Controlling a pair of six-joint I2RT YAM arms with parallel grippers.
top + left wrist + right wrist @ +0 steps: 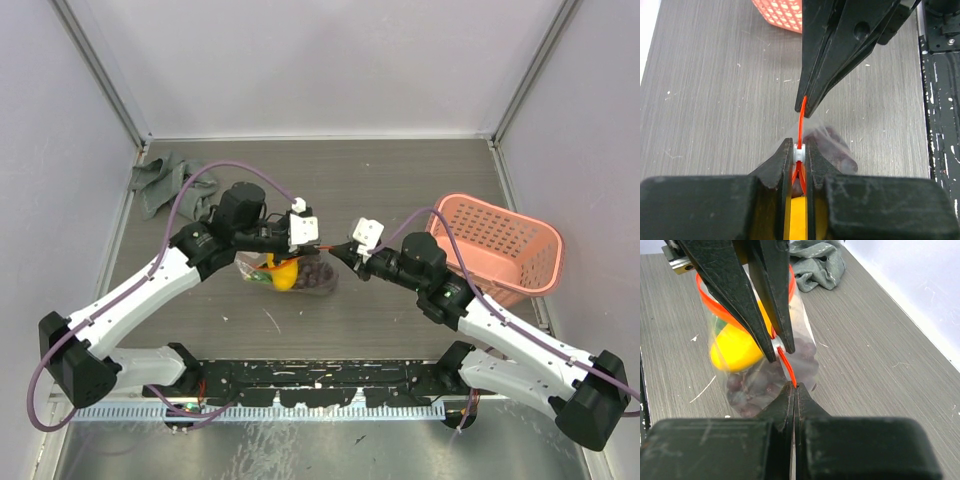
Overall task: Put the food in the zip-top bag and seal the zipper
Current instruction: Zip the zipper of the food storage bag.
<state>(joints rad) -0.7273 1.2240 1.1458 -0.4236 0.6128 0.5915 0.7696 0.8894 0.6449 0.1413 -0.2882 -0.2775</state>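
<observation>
- The grey cloth [155,185] lies at upper left, well apart.
- Left gripper [308,232], centre: fingers closed tight on the white slider [800,155] (probably to drag it).
- The zip-top bag [290,272] is just below, with the food [735,347] inside.
- Right gripper [350,250] pinches the zipper [801,122] end, so the strip is taut.
- The pink basket [500,245] stands at right.

We count two grippers: one left gripper [316,240] and one right gripper [349,251]. One zip-top bag [262,266], with one zipper [801,120] and one white slider [799,154]. Inside it we count one orange-yellow piece [734,349], one cluster of dark purple grapes [756,390] and one green fruit [719,325], mostly hidden. One pink basket [503,243], right; one grey cloth [158,183], far left.
</observation>
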